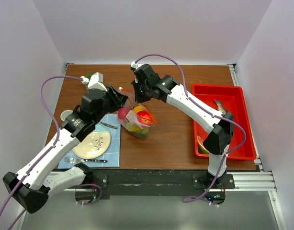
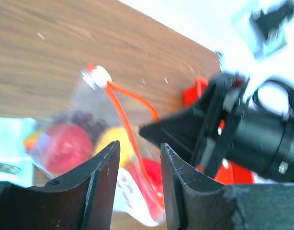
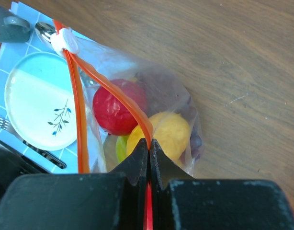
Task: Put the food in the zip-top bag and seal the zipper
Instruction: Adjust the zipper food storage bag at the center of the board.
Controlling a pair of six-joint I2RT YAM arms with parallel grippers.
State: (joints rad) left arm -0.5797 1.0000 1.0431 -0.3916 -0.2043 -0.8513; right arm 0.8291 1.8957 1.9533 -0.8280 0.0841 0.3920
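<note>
Only in the wrist view (not overhead) is the zipper seen clamped by the right gripper; the left gripper is narrowly parted.

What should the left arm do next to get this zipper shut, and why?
Probably ease the open left gripper forward to the white slider and close on it. The right gripper is shut on the zipper, the slider sits at its far end, and the two strips between them are apart, so the zip-top bag is unsealed.
</note>
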